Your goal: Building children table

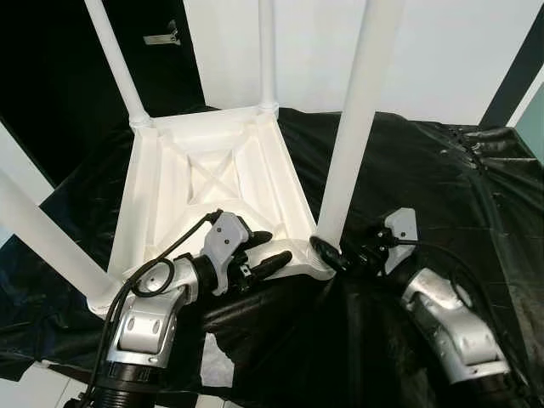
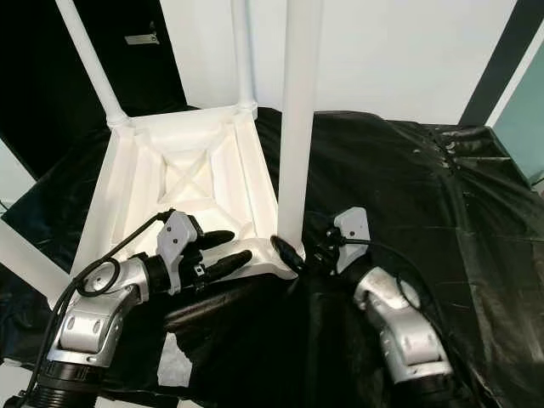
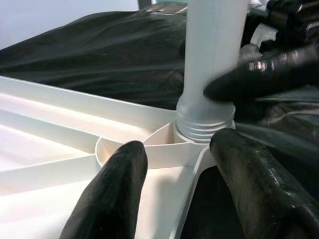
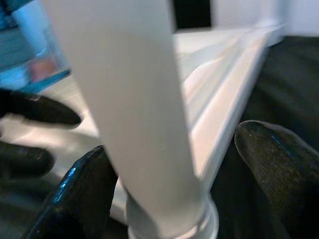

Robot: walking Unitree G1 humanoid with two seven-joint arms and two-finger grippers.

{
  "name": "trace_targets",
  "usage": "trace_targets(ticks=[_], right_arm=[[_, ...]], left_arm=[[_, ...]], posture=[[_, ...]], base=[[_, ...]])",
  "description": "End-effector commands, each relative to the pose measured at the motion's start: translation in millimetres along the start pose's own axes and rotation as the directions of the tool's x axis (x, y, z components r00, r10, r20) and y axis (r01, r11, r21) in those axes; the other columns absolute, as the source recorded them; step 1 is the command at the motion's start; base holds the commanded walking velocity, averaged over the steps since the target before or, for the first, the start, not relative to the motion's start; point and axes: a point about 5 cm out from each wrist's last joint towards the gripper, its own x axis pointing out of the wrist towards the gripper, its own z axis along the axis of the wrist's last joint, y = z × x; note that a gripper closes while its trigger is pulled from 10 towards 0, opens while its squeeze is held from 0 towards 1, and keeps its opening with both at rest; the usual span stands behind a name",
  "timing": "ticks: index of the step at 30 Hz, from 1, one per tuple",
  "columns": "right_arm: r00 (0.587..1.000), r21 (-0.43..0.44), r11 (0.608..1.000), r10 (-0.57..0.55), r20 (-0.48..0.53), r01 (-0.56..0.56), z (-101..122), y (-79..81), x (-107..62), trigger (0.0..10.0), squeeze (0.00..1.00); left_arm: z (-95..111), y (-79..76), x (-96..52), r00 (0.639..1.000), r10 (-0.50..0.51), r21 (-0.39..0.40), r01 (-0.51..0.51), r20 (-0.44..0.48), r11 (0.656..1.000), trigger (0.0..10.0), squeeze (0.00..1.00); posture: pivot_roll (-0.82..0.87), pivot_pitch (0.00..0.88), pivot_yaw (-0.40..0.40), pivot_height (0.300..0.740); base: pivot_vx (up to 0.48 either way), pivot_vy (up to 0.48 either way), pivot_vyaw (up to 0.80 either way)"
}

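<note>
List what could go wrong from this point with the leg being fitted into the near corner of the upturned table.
1. The near leg still shows bare thread at its socket, so it may not be fully seated and could tilt or cross-thread.
2. The right end effector straddles the leg base with a gap on one side; it may slip when turning.
3. The left end effector only straddles the table rim, and the black sheet beneath looks slick, so the table may rotate.
</note>
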Motion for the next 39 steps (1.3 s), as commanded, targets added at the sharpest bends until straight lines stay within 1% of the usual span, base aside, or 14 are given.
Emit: trace_targets(ticks=[1, 5, 8, 9, 10, 11, 20, 25, 26, 29, 31, 36, 37, 39], right_arm=[[0.998, -0.005, 0.998, 0.066, -0.024, -0.066, -3.6, -4.1, 3.6, 10.0, 0.0], [0.983, -0.032, 0.984, 0.172, -0.057, -0.174, -5.0, -11.2, 29.5, 10.0, 0.0], [0.982, -0.029, 0.983, 0.182, -0.057, -0.184, -4.7, -11.2, 32.7, 10.0, 0.0], [0.978, -0.029, 0.979, 0.2, -0.059, -0.202, -5.0, -10.2, 38.4, 3.8, 0.0], [0.975, -0.029, 0.976, 0.214, -0.062, -0.216, -5.2, -9.3, 42.7, 2.7, 0.0], [0.972, -0.03, 0.974, 0.224, -0.065, -0.226, -5.8, -8.1, 45.1, 0.0, 0.0], [0.969, -0.005, 0.971, 0.24, -0.058, -0.24, -14.9, -4.3, 40.6, 0.0, 0.0], [0.986, 0.013, 0.987, 0.159, -0.042, -0.159, -18.8, 1.6, 39.0, 0.0, 0.0], [0.994, 0.015, 0.995, 0.103, -0.043, -0.102, -19.8, 4.4, 39.9, 1.7, 0.0], [0.997, 0.015, 0.998, 0.064, -0.045, -0.063, -20.4, 6.3, 40.4, 1.7, 0.0], [0.997, 0.011, 0.998, -0.063, -0.047, 0.063, -22.0, 12.1, 42.1, 10.0, 0.0], [0.977, 0.04, 0.977, -0.208, -0.041, 0.209, -23.2, 22.8, 43.3, 10.0, 0.0], [0.948, 0.05, 0.947, -0.314, -0.049, 0.316, -25.2, 28.1, 43.5, 10.0, 0.0], [0.93, 0.058, 0.929, -0.363, -0.056, 0.366, -26.4, 29.7, 43.6, 10.0, 0.0]], left_arm=[[-1.6, 4.8, -2.2, 0.988, 0.153, 0.001, -0.153, -0.009, 0.988, 10.0, 0.0], [-3.0, 0.9, 2.3, 0.988, 0.154, 0.003, -0.154, -0.004, 0.988, 10.0, 0.0], [-3.1, 0.2, 2.8, 0.988, 0.154, 0.002, -0.154, -0.003, 0.988, 10.0, 0.0], [-2.7, -0.7, 4.6, 0.989, 0.151, 0.002, -0.151, 0.003, 0.989, 10.0, 0.0], [-1.7, -1.8, 6.2, 0.989, 0.146, 0.002, -0.146, 0.01, 0.989, 10.0, 0.0], [-0.9, -2.5, 7.3, 0.99, 0.142, 0.004, -0.142, 0.014, 0.99, 10.0, 0.0], [-2.7, -2.6, 7.2, 0.99, 0.139, 0.015, -0.14, 0.004, 0.99, 10.0, 0.0], [-5.1, -4.4, 7.1, 0.99, 0.143, 0.005, -0.143, 0.002, 0.99, 10.0, 0.0], [-6.2, -5.5, 7.0, 0.99, 0.14, -0.002, -0.14, 0.0, 0.99, 10.0, 0.0], [-7.0, -6.3, 6.9, 0.99, 0.138, -0.006, -0.138, -0.001, 0.99, 10.0, 0.0], [-8.7, -9.1, 4.2, 0.993, 0.116, -0.016, -0.116, -0.002, 0.993, 10.0, 0.0], [-11.5, -17.0, -3.9, 0.999, 0.04, -0.049, -0.041, -0.005, 0.998, 10.0, 0.0], [-14.4, -24.1, -10.2, 1.0, -0.016, -0.06, 0.015, -0.019, 0.998, 10.0, 0.0], [-15.7, -26.9, -12.2, 0.999, -0.035, -0.065, 0.033, -0.025, 0.997, 10.0, 0.0]], posture=[[0.0, 0.0, -0.024, 0.74], [0.01, 0.0, -0.035, 0.74], [0.01, 0.0, -0.035, 0.74], [0.02, 0.0, -0.04, 0.74], [0.02, 0.0, -0.04, 0.74], [0.03, 0.0, -0.043, 0.74], [0.03, 0.0, -0.046, 0.74], [0.01, 0.0, -0.041, 0.74], [0.01, 0.0, -0.04, 0.74], [0.01, 0.0, -0.041, 0.74], [0.01, 0.0, -0.038, 0.74], [0.01, 0.0, -0.037, 0.74], [0.01, 0.0, -0.04, 0.74], [0.02, 0.0, -0.04, 0.74]], base=[[0.0, 0.0, 0.0], [0.0, 0.0, 0.0], [0.0, 0.0, 0.0], [0.0, 0.0, 0.0], [0.0, 0.0, 0.0], [0.0, 0.0, 0.0], [0.0, 0.0, 0.0], [0.0, 0.0, 0.0], [0.0, 0.0, 0.0], [0.0, 0.0, 0.0], [0.0, 0.0, 0.0], [0.0, 0.0, 0.0], [0.0, 0.0, 0.0], [0.0, 0.0, 0.0]])
